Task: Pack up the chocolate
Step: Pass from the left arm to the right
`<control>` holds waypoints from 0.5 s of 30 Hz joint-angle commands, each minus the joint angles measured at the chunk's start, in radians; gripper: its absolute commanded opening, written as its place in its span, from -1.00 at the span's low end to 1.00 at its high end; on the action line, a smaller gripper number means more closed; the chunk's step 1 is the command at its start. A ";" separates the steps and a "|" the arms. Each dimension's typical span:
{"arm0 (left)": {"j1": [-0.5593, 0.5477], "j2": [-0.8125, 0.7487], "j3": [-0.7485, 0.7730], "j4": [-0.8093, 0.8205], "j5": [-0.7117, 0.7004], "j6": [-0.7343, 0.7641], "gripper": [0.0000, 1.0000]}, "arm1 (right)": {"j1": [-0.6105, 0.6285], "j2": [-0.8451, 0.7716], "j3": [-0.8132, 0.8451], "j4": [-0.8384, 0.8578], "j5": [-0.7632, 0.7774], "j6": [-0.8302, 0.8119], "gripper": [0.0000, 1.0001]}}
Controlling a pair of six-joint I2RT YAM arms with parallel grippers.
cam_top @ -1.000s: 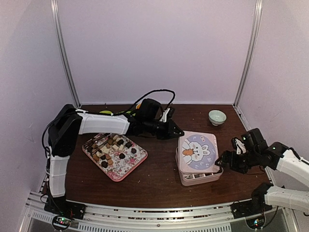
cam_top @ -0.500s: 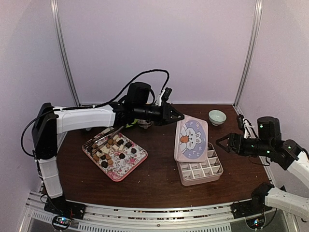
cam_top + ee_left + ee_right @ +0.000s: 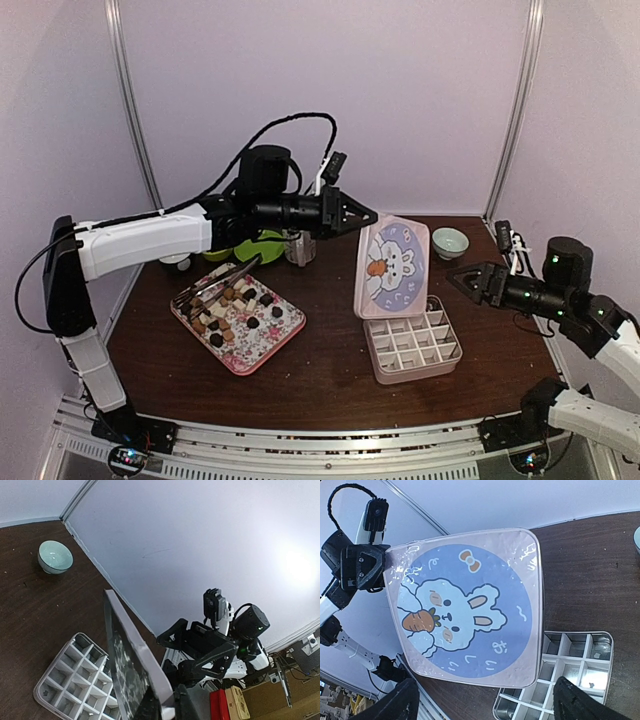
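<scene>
We see soft, even light, with a white glare patch on the pale wall (image 3: 300,565). The glossy pink rabbit-print lid (image 3: 470,605) glints along its creases, and the right gripper (image 3: 485,700) looks blurred.

The square pink tin lid (image 3: 392,268) carries a blue circle with a white cartoon rabbit, an orange carrot and an orange bow. The divided metal box (image 3: 412,345) is pale silvery white. The rectangular pink-rimmed tray (image 3: 273,347) has a floral print on white; the small bite-sized chocolates (image 3: 232,305) are dark brown, tan and white. The little ceramic bowl (image 3: 450,242) is pale green, the wooden table (image 3: 330,385) dark brown.
</scene>
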 commanded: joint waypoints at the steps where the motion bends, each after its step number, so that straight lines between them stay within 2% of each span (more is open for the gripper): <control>1: -0.011 -0.050 -0.002 0.084 0.065 -0.017 -1.00 | 0.006 0.014 -0.004 0.073 -0.043 -0.021 0.86; 5: -0.018 -0.095 -0.013 0.217 0.123 -0.105 -1.00 | 0.006 0.005 0.024 0.099 -0.082 -0.029 0.86; 10: -0.025 -0.155 0.000 0.245 0.152 -0.122 -1.00 | 0.006 0.003 0.063 0.121 -0.115 -0.010 0.83; 13: -0.025 -0.168 -0.005 0.298 0.183 -0.152 -1.00 | 0.007 0.010 0.065 0.209 -0.191 0.049 0.79; 15: -0.025 -0.167 -0.011 0.350 0.202 -0.187 -1.00 | 0.006 0.016 0.061 0.330 -0.269 0.111 0.70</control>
